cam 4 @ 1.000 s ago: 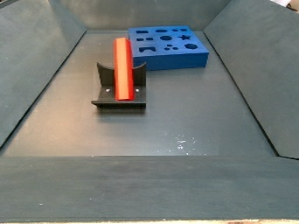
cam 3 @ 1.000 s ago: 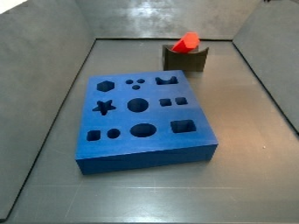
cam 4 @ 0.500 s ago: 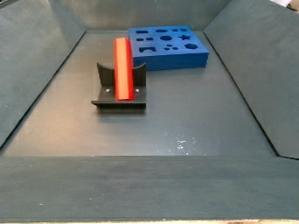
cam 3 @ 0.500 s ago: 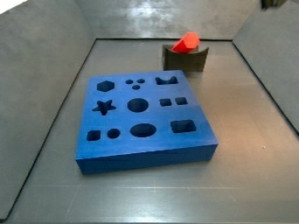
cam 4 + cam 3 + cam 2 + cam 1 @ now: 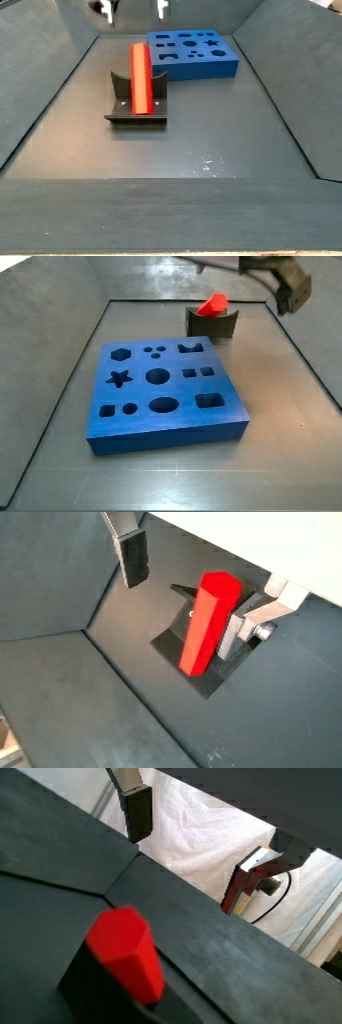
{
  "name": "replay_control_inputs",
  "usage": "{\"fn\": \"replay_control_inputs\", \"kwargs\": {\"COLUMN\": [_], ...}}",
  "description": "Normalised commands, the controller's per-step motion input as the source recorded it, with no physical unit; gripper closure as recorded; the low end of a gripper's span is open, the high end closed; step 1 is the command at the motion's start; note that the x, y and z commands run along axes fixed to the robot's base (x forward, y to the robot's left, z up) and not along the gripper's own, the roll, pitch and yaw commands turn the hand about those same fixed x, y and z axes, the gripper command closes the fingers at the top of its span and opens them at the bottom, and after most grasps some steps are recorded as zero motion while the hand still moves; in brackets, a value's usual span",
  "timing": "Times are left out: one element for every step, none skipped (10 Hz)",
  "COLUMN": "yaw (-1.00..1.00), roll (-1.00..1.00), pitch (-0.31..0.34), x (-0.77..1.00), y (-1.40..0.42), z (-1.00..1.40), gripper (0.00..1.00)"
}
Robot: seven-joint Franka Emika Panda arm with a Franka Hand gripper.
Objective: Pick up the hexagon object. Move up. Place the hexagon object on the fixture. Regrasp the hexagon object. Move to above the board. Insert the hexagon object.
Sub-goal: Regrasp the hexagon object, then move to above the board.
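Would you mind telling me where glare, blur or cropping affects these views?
In a side view the claw is motion-blurred and cut by the frame edge; glare whitens the back wall. In a wrist view the hexagon object looms soft and close, over a dark grey backdrop. In a side view the board and fixture look sharp.

Glossy red peg — matt fixture

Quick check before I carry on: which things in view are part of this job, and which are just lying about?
Part of the job:
- hexagon object, red, leaning on the fixture
- board, blue, holes empty
- hand, open, above the hexagon object, holding nothing

Just lying about:
- nothing loose; only the grey bin floor and walls around it
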Motion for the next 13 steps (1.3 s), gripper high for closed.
{"fn": "replay_control_inputs", "kwargs": {"yaw": [0.1, 0.07, 0.04, 0.02, 0.0, -0.01, -0.01, 0.0, -0.16, -0.16, -0.19, -0.19, -0.17], "roll": [0.08, 0.08, 0.08, 0.08, 0.08, 0.08, 0.08, 0.0, -0.26, -0.26, -0.2, -0.17, -0.12], "pitch": [-0.083, -0.093, -0.093, -0.075, -0.062, -0.049, -0.037, 0.0, -0.191, -0.185, -0.099, -0.061, 0.042], "x": [0.11, 0.12, 0.12, 0.11, 0.1, 0.09, 0.08, 0.0, 0.5, 0.5, 0.46, 0.44, 0.42], "y": [0.02, 0.01, 0.01, 0.0, 0.0, -0.01, 0.0, 0.0, -0.13, -0.12, -0.11, -0.11, -0.1], "z": [-1.0, -1.0, -0.91, -0.74, -0.58, -0.38, -0.24, 0.0, 1.0, 1.0, 1.0, 1.0, 1.0], "gripper": [0.0, 0.0, 0.0, 0.0, 0.0, 0.0, 0.0, 1.0, 1.0, 1.0, 1.0, 1.0, 1.0]}}
